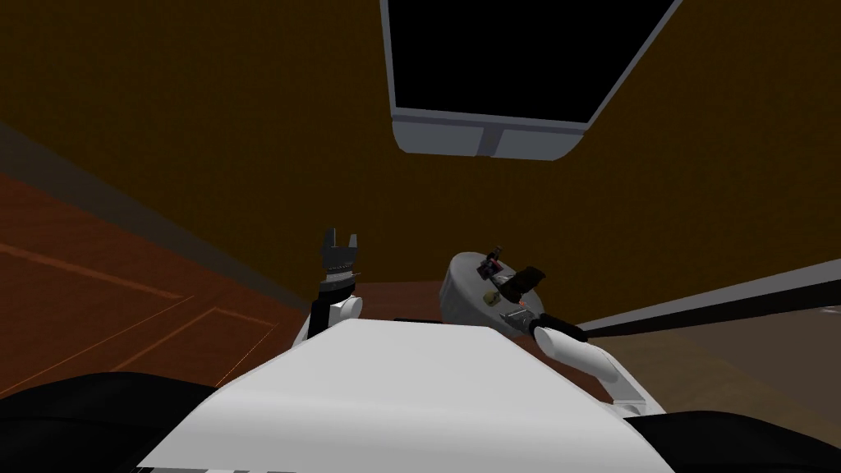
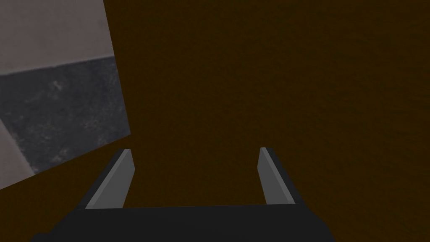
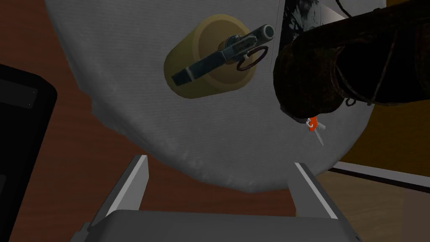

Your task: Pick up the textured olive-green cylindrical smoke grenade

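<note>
Right end effector (image 3: pixel 224 185) is seen open, fingers spread, nothing between them, tips held at the near rim of a round white desk (image 3: pixel 147 109). Smoke grenade (image 3: pixel 212 86), a yellowish-olive cylinder with grey lever and pull ring, is found on the desk top, apart from the fingers. A dark cord-wound roll (image 3: pixel 336 71) is noted just beside it, with a small orange item (image 3: pixel 311 124) at the roll's edge. Left end effector (image 1: pixel 341 238) is held raised, also open.
</note>
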Controlling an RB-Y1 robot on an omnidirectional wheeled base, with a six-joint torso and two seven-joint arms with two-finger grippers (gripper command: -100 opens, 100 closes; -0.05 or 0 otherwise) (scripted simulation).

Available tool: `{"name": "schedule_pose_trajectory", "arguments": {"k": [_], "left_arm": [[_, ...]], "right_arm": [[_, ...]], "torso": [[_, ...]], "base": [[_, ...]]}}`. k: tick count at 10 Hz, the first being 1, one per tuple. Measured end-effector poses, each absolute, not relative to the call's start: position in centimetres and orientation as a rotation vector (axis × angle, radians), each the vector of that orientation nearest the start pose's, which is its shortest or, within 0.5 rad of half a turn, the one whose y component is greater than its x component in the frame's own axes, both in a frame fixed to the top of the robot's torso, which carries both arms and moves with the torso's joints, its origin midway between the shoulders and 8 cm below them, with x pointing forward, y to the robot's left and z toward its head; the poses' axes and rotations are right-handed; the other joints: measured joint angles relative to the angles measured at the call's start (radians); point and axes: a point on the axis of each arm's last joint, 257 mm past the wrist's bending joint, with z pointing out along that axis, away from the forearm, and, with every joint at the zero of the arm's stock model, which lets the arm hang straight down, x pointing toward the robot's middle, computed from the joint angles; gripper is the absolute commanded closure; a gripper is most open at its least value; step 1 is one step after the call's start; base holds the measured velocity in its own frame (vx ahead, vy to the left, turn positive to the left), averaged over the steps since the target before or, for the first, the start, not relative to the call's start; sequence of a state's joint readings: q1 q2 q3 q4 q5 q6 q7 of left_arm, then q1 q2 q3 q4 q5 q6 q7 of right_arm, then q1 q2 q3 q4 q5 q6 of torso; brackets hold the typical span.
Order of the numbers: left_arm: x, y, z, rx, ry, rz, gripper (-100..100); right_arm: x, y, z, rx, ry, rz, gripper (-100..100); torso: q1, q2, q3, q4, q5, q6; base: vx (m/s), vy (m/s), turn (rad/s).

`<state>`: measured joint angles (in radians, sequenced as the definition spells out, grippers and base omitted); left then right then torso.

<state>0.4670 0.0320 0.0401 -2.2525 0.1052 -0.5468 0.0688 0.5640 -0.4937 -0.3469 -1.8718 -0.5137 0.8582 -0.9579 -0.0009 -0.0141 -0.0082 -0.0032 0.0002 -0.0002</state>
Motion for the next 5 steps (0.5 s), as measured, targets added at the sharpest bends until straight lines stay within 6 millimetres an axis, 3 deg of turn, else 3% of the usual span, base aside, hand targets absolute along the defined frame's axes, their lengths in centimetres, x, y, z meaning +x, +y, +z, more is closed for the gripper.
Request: {"name": "schedule_pose_trajectory", "arguments": {"k": [3,5], "left_arm": [[34.0,29.9,3.3,-0.679,0.515,-1.415,0],[34.0,29.9,3.3,-0.679,0.515,-1.414,0]], "right_arm": [[22.6,-53.0,-39.6,-3.365,-0.397,-0.774,-100],[20.7,-53.6,-40.5,-3.35,-0.247,-0.678,-100]], "torso": [[0.0,0.005,0.002,0.001,0.0,-0.001],[-0.001,0.001,0.001,0.0,0.0,0.0]], "base": [[0.13,0.023,-0.084],[0.223,0.016,-0.144]]}}
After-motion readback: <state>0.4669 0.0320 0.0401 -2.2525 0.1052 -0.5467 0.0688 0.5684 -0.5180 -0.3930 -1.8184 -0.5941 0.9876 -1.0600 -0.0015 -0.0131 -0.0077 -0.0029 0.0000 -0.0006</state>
